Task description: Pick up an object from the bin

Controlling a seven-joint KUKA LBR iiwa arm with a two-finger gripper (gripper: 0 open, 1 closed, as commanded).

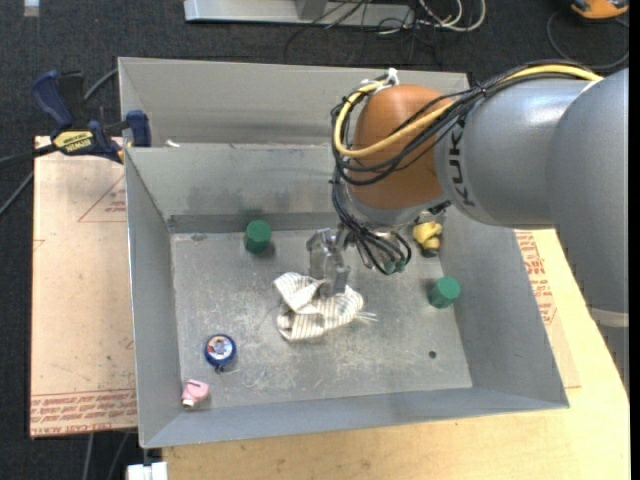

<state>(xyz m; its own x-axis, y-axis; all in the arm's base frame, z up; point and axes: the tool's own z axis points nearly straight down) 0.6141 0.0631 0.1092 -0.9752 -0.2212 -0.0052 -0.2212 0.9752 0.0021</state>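
Cloth point(318, 310), white and crumpled, lies mid-floor in the bin point(150, 268). Its bulk sits just nearward of the gripper point(330, 271), which stands at its far edge. Whether the gripper is spread or closed, I cannot tell from here.

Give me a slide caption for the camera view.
KUKA gripper over a crumpled white cloth in the middle of the grey metal bin.

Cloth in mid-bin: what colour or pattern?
The cloth is white with dark checks, seen in the camera view.
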